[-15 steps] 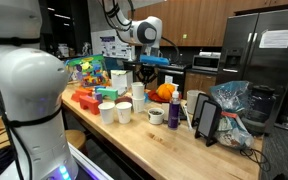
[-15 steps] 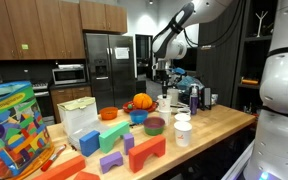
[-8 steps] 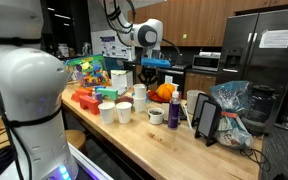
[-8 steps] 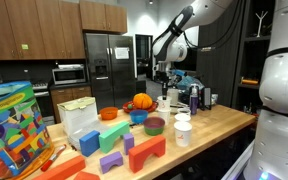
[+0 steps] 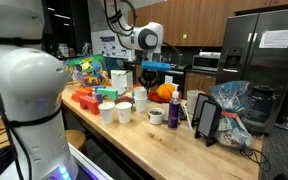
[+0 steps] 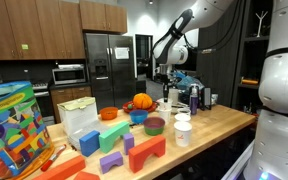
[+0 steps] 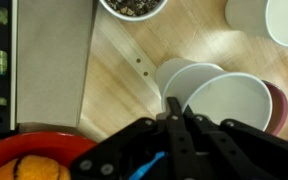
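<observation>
In the wrist view my gripper (image 7: pixel 177 106) is shut, its two black fingers pressed together with the thin wall of a white cup between them. Directly under the fingertips stand two white cups (image 7: pixel 187 75), one set into the other (image 7: pixel 231 100), on the wooden countertop (image 7: pixel 119 60). In both exterior views the gripper (image 5: pixel 145 70) (image 6: pixel 164 76) holds the upper of the stacked white cups (image 5: pixel 138 97) by its rim. An orange fruit (image 7: pixel 32 167) lies in a red bowl at the lower left of the wrist view.
A grey flat board (image 7: pixel 52 60) lies left of the cups, and a bowl with dark contents (image 7: pixel 134 6) lies beyond. The counter also carries more white cups (image 5: pixel 115 112), a purple bottle (image 5: pixel 174 112), a tablet on a stand (image 5: pixel 206 119), coloured blocks (image 6: pixel 134 152) and bowls (image 6: pixel 154 125).
The arm's wrist has drifted slightly sideways and a little lower above the cups. The gripper has stayed shut.
</observation>
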Controlling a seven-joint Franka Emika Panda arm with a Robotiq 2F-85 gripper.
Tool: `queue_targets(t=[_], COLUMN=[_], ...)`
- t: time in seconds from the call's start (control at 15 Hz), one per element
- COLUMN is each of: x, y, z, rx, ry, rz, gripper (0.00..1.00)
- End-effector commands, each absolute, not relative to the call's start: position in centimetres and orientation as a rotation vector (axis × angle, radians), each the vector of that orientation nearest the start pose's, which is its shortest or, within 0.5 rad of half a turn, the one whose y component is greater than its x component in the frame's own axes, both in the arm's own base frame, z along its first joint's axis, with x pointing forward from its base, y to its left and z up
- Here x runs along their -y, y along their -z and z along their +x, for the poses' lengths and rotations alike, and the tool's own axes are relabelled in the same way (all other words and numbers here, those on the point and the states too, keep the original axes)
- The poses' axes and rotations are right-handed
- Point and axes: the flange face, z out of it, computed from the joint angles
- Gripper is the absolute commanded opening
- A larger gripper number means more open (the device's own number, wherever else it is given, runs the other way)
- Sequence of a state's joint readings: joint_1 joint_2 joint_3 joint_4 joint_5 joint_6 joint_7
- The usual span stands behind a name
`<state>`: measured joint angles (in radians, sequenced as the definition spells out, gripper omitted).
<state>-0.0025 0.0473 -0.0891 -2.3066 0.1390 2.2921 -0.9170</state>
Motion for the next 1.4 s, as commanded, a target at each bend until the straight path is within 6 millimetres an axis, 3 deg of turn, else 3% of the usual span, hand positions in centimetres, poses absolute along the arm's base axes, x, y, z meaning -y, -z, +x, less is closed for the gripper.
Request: queue_targets(t=[0.0, 0.73, 0.8, 1.0, 1.33], x=[4.2, 3.7, 3.7, 3.6, 3.6], y=[-32.0, -30.0, -29.9, -30.0, -30.0], z=[50.3, 49.3, 49.2, 49.2, 49.1], rx=[1.091, 1.108, 1.106, 1.105, 1.103], ry=[0.011, -0.009, -0.008, -0.005, -0.007], rz=[-2.806, -2.814, -2.815, -2.816, -2.815], gripper=[0.01, 0.01, 0.28, 0.39, 0.73])
